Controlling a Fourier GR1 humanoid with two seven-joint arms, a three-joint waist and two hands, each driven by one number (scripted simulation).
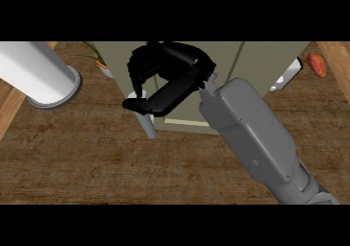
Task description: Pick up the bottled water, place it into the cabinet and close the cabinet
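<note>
The right robot hand (167, 72) reaches from the lower right, at the end of its grey forearm (252, 129), and hangs over the front of the cabinet (267, 57). Its black fingers are curled over, and the thumb (139, 104) stretches down and to the left. Whether they close round anything cannot be told, since the palm hides whatever may lie beneath it. The bottled water cannot be made out for certain. A pale, slim upright shape (148, 126) shows just below the thumb, touching or nearly touching it; it could be the bottle or the edge of the cabinet door, and the view does not settle which.

The cabinet is pale olive-grey with a thin vertical seam (238, 60) down its front and a lighter strip (181, 123) along its lower edge. A white handle-like part (290, 76) sits at its right side. No label, brand or writing can be read anywhere.

On the brown desk (100, 163), a large white cylinder with a grey base ring (36, 72) stands at upper left, well apart from the robot hand. A small potted plant (100, 60) peeks out just beside the cabinet's left edge. An orange-red item (317, 65) lies at upper right. Light wooden strips (7, 108) run along both sides of the desk.

The left robot hand does not show.
</note>
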